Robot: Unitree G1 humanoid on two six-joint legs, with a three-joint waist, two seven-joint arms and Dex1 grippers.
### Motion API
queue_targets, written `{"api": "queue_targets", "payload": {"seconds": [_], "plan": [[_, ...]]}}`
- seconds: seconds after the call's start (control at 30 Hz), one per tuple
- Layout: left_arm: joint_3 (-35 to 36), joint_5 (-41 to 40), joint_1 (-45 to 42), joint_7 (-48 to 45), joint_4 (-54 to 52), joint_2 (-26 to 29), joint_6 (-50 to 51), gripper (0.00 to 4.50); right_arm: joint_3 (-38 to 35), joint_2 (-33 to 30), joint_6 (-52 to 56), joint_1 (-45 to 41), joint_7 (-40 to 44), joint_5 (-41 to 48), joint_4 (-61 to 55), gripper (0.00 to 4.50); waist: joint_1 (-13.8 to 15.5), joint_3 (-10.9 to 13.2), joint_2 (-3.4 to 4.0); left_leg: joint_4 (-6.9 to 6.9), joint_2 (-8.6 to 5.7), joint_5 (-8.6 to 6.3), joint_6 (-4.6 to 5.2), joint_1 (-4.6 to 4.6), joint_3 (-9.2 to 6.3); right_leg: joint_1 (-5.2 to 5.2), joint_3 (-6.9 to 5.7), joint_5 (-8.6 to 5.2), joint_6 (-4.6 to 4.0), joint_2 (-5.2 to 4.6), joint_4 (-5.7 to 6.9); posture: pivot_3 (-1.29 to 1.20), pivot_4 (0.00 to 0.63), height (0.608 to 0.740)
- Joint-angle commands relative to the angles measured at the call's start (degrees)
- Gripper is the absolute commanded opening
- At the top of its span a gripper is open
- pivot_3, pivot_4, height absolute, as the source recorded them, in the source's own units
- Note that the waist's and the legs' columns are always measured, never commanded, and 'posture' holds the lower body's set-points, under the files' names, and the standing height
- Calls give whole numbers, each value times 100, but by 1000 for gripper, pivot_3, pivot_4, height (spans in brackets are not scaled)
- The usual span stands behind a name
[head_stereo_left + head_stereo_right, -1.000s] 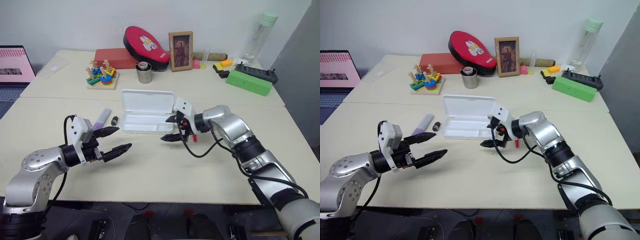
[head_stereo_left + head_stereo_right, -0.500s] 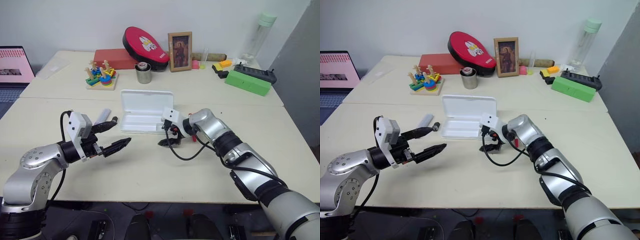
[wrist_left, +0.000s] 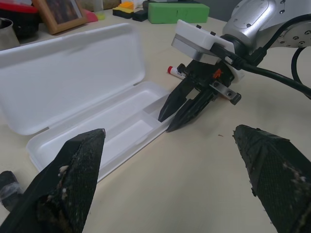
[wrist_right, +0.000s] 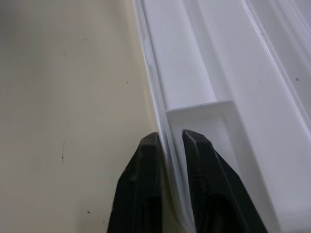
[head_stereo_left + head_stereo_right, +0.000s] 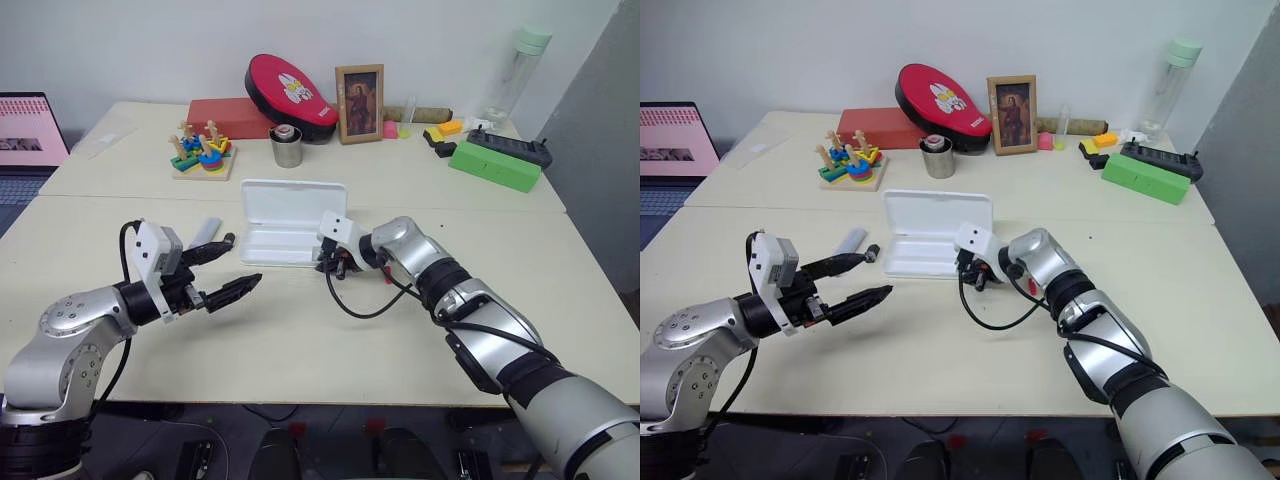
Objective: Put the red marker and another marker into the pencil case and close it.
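Note:
The pencil case (image 5: 293, 203) lies open at the table's middle, with its white lid tipped back and its tray (image 3: 121, 124) empty. My right gripper (image 5: 325, 267) is at the tray's front right corner, shut on the tray's front wall (image 4: 167, 145), one finger on each side. The red marker (image 3: 172, 71) lies on the table just behind that gripper, mostly hidden by it. The lilac marker (image 5: 207, 229) lies left of the case, beside a small black piece (image 5: 871, 252). My left gripper (image 5: 245, 260) hovers open in front of them, holding nothing.
At the back of the table are a stacking toy (image 5: 203, 152), a metal cup (image 5: 288, 146), a red pad (image 5: 293, 96), a photo frame (image 5: 361, 102), a green box (image 5: 497, 164) and a bottle (image 5: 523, 60). A laptop (image 5: 30, 130) is at the far left.
My right gripper has moved left to the case's front right corner and shut on its front wall. The left gripper has stayed open and in place.

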Motion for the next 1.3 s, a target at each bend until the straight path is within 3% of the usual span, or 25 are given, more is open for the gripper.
{"api": "queue_targets", "payload": {"seconds": [0.03, 0.23, 0.37, 0.47, 0.67, 1.03, 1.3], "plan": [[116, -9, -123, -10, -94, 125, -44, 4500, -140, -96, -58, -48, 83, -76, -166, 60, 3, 0, 0, 0, 0, 0, 0, 0, 0, 1, 0, 0, 0, 0, 0, 0, 150, 740], [44, 26, -220, 0, -80, 86, -50, 4500, -190, -249, -17, 188, 422, 16, -880, 60, 0, 0, 0, -1, -1, 0, 0, -2, 0, 0, 0, 0, 0, 0, -2, 0, 150, 740], [124, -27, -83, 1, -196, 113, 22, 4500, -119, -526, 199, 616, 874, 110, -2087, 60, 6, 1, 1, -1, -1, 0, 0, -4, 1, -1, 0, 0, 0, -1, -6, 0, 150, 740], [356, -110, 379, -7, -423, 135, 107, 4500, 37, -912, 726, 1311, 1242, 174, -3651, 60, 5, -1, -1, -3, 0, -1, 0, -7, 1, -2, 0, 0, 0, -1, -8, 0, 150, 740], [942, -254, 1265, -116, -743, 277, 252, 4500, 265, -1391, 1284, 2220, 1343, 142, -5368, 60, 8, -1, -2, -3, 3, -2, -1, -4, 1, -4, 0, -5, -6, 0, -4, 0, 150, 740], [989, -345, 1314, -56, -833, 311, 329, 4500, 561, -1512, 1401, 2566, 1287, 152, -5888, 60, 19, -1, -2, 10, 2, 0, -3, 3, 4, -14, 3, -13, 27, -1, -12, 0, 150, 740], [838, -298, 1107, -60, -787, 313, 346, 4500, 628, -1407, 1602, 2535, 997, 83, -5756, 60, 16, -2, -4, 4, 2, -1, -2, -1, 4, -1, 2, -2, 2, -1, -11, 0, 150, 740]]}}
